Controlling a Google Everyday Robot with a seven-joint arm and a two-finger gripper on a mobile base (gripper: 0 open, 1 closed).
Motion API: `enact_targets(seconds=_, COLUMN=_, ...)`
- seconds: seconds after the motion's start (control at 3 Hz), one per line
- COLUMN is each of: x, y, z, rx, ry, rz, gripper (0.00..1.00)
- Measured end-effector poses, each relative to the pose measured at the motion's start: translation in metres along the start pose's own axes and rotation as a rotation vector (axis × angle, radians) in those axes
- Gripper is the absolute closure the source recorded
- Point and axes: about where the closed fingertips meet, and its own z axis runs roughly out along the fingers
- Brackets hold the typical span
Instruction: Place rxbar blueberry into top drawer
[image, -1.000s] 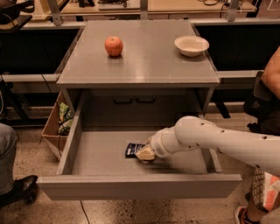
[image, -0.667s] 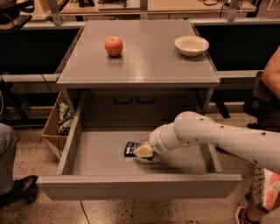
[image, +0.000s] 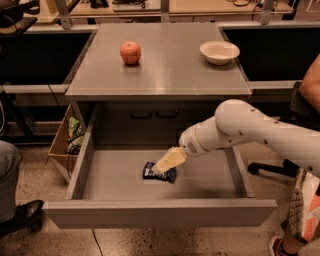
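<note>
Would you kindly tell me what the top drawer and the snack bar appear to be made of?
The top drawer looks like painted sheet metal: flat, matte grey, thin straight walls. The rxbar blueberry seems wrapped in plastic film, dark navy with pale print. The hand is at the bar inside the drawer.

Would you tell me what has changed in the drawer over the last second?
The arm has lifted and drawn back rightward, so the pincer sits slightly higher over the rxbar blueberry, uncovering more of it. It is open and not holding the bar. The bar stays on the floor of the open top drawer; the red apple and white bowl have not moved.
</note>
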Motion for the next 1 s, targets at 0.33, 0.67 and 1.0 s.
enact_targets(seconds=0.33, x=-0.005, y=0.014, z=-0.067, rx=-0.031, ry=-0.036, rz=-0.002, gripper=0.0)
enact_targets(seconds=0.67, x=-0.017, y=0.035, z=-0.148, rx=0.006, ry=-0.058, rz=-0.019, gripper=0.0)
enact_targets(seconds=1.0, x=-0.021, y=0.043, z=-0.156, rx=0.01, ry=-0.05, rz=-0.033, gripper=0.0)
